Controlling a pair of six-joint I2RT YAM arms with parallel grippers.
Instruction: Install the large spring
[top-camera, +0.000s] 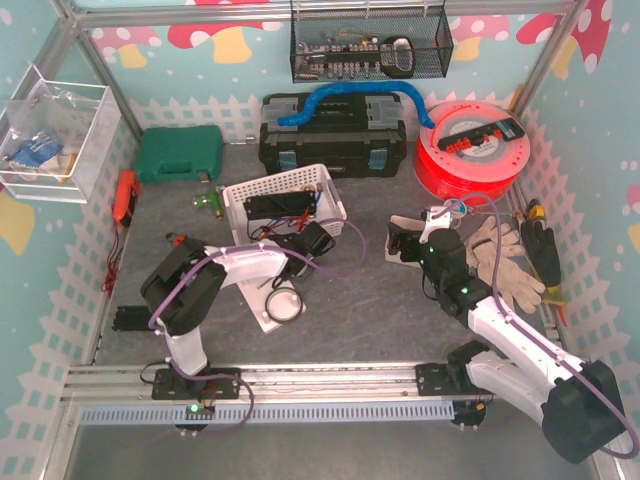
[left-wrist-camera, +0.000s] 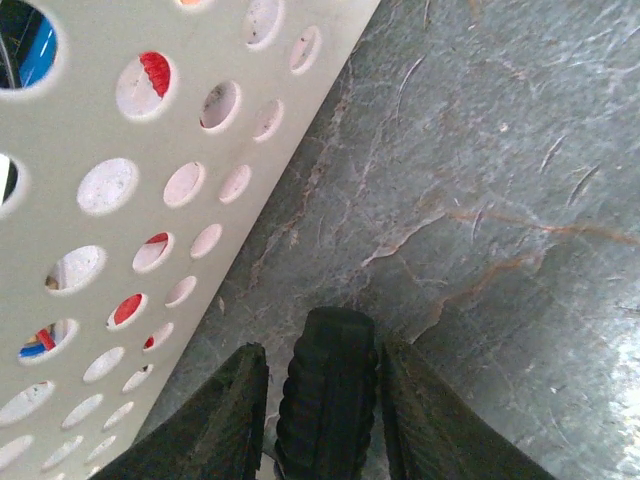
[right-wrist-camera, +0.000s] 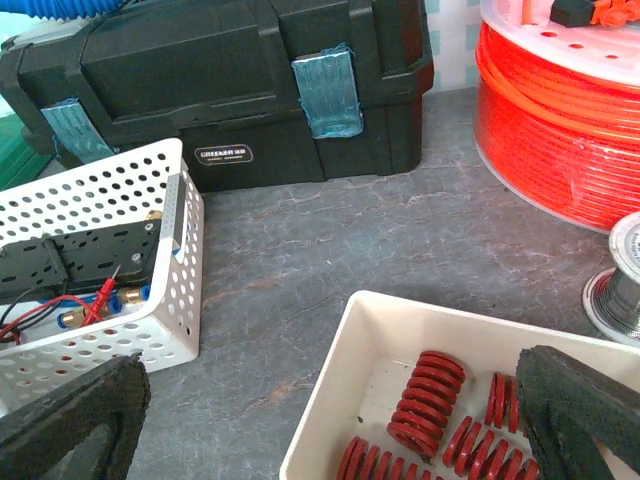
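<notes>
Several red coil springs lie in a white tray (right-wrist-camera: 365, 330). The large spring (right-wrist-camera: 428, 400) is the thickest of them and rests near the tray's left wall. My right gripper (right-wrist-camera: 325, 430) hangs open wide over that tray, its fingers (right-wrist-camera: 70, 420) far apart and holding nothing; from above the right gripper (top-camera: 410, 238) covers most of the tray. My left gripper (left-wrist-camera: 325, 348) is closing on a black ribbed cylinder (left-wrist-camera: 328, 400) that sticks out past the fingertips, with thin gaps showing at its sides. The left gripper (top-camera: 300, 243) sits just in front of the white perforated basket (left-wrist-camera: 120, 200).
The perforated basket (top-camera: 285, 195) holds wired parts. Behind it stand a black toolbox (top-camera: 333, 135) and an orange filament spool (top-camera: 470, 150). A green case (top-camera: 180, 153) is at back left and gloves (top-camera: 505, 262) at right. A white plate with a ring (top-camera: 280, 305) lies near the left arm.
</notes>
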